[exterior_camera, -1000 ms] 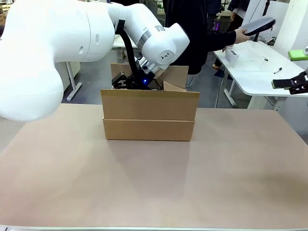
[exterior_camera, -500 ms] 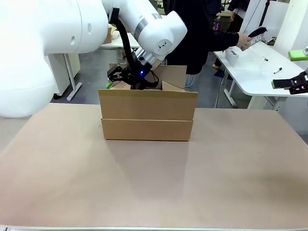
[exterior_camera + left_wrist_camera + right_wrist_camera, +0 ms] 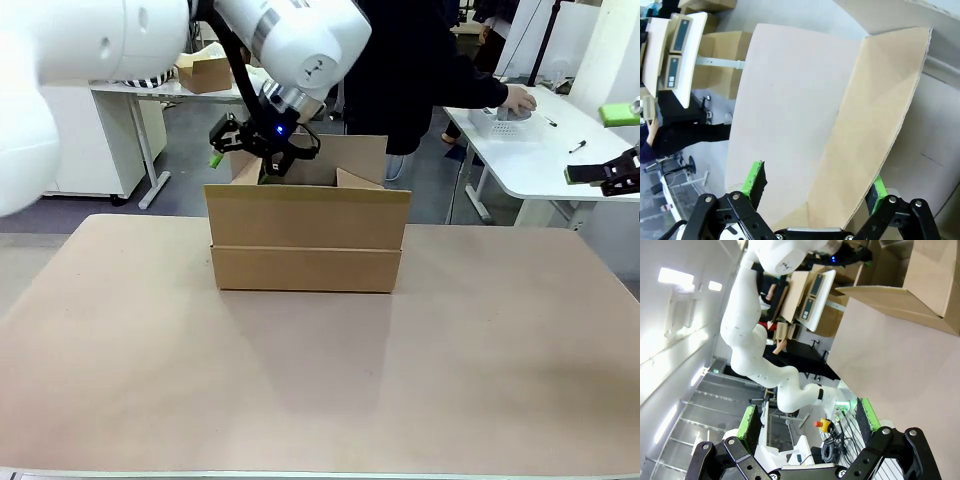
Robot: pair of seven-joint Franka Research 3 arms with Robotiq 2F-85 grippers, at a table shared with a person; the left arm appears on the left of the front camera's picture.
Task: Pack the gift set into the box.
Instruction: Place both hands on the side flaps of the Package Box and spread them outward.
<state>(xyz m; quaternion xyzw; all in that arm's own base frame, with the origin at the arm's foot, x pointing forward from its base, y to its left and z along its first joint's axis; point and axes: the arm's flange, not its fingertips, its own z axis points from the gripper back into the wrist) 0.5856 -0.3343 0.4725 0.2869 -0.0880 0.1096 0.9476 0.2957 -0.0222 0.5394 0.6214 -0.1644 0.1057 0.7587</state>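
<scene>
**Left gripper over the box's back left corner, right gripper out past the table edge**

In the front view the left arm comes in from 10 o'clock. The left gripper hangs over the box at about 11 o'clock of the carton, with one green pad showing outside its left wall. The box sits on the table toward 12 o'clock, near the far edge, with its flaps up. Behind it stands a person in dark clothes, whose hand rests at 2 o'clock on a white side table. At 3 o'clock, beyond the table's right side, the right gripper hovers in the air.

The front view leaves both sets of jaws unclear; the wrist views settle them. In the left wrist view the jaws are spread wide and a raised cardboard flap runs down between them. The pad at 7 o'clock is clear of it and the pad at 5 o'clock is just beside its edge; contact cannot be told. In the right wrist view the jaws are also wide, and the box stands well apart at 1 o'clock.
</scene>
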